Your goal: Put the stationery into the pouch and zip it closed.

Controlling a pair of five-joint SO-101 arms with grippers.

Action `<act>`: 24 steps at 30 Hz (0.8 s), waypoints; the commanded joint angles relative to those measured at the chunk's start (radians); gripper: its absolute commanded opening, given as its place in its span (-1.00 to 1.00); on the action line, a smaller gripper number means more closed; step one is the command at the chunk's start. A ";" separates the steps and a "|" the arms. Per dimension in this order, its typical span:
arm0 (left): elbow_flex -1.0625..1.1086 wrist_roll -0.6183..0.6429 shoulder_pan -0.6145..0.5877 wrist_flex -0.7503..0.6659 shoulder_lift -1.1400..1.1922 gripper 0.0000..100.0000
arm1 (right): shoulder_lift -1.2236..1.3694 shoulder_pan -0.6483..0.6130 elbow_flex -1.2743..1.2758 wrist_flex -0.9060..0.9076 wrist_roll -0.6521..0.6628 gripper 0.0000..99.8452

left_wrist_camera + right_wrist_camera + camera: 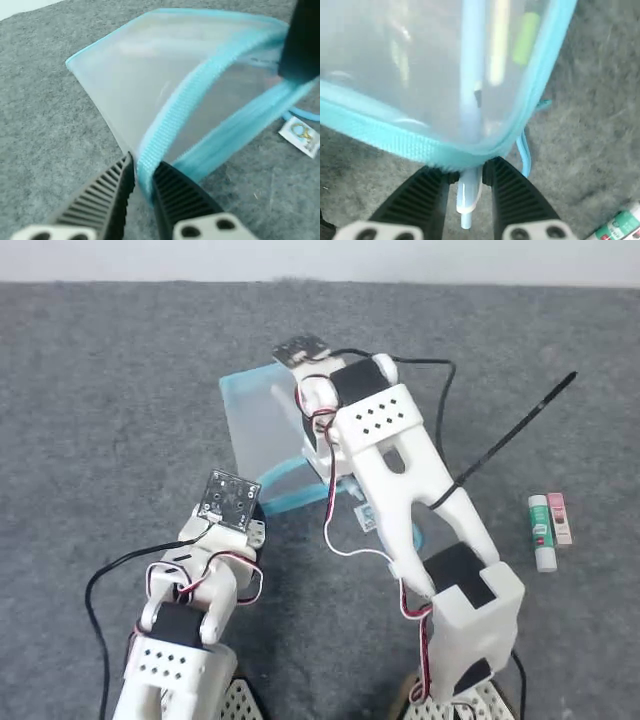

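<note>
Translucent blue-edged pouch (pixel 262 425) open, pale-blue pen (pixel 468 197) partly inside; glue stick (pixel 542 532) well apart.

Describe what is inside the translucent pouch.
Through the pouch show a pale blue pen, held at the mouth by the right gripper, a pale stick and a green piece. The cloudy wall hides what those two are.

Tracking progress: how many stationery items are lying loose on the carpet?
2: a white-and-green tube and a small pink block, side by side on the right. More may be hidden.
</note>
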 commanded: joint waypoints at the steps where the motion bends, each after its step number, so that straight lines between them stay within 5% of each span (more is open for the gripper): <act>1: -0.035 0.003 0.014 -0.032 -0.014 -0.97 | -0.013 -0.068 -0.103 -0.012 0.046 -0.72; 15: -0.035 0.003 0.014 -0.031 -0.014 -0.97 | -0.039 -0.096 -0.123 -0.005 0.064 -0.65; 24: -0.035 0.003 0.012 -0.031 -0.014 -0.97 | -0.272 -0.104 -0.115 -0.067 0.101 -0.65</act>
